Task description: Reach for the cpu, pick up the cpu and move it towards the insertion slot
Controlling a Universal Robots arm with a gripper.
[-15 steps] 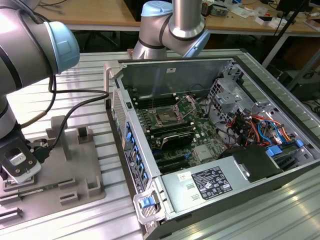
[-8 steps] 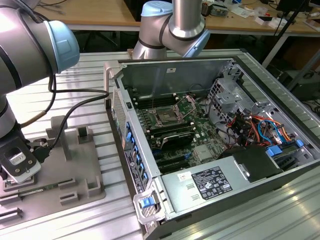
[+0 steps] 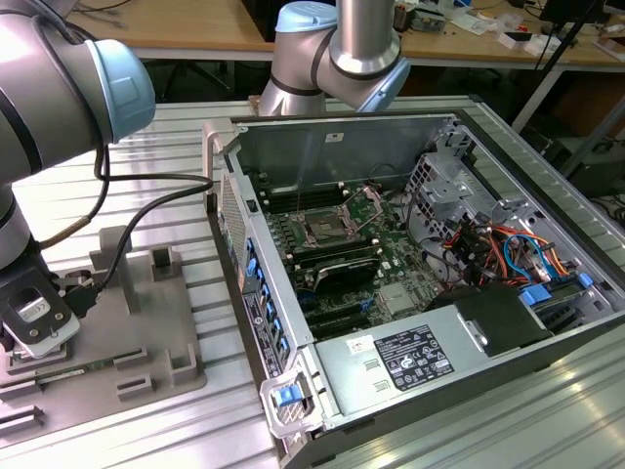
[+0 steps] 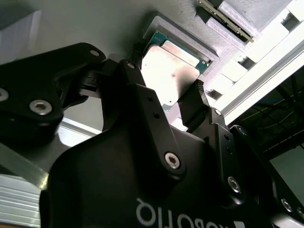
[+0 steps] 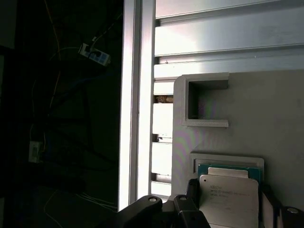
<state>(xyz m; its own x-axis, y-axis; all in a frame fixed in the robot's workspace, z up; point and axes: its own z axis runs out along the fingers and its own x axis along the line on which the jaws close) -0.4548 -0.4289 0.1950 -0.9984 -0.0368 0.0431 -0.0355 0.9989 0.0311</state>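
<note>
Picking out the gripper (image 3: 34,342) low at 8 o'clock in the exterior view, close over the grey fixture (image 3: 146,322) on the ribbed metal table (image 3: 166,127). Straddling the cpu (image 4: 171,71) (image 5: 228,202) in both wrist views, jaws set narrow, with a black finger (image 4: 195,99) just beside each of two opposite edges. Can't call whether the pads actually touch. Lying flat in its shallow square recess on the fixture, silver plate up, thin green rim peeking out round it. Not lifted yet. Looking to 3 o'clock of the fixture, finding the open computer case (image 3: 342,127) with its board bare. Inside, near dead centre of the exterior view, spotting the slot (image 3: 323,231), shiny frame round a dark middle, well apart from the gripper. Also catching a black cable (image 3: 146,210), looping from under the arm (image 3: 59,88) at 10 o'clock down toward the wrist.
</note>
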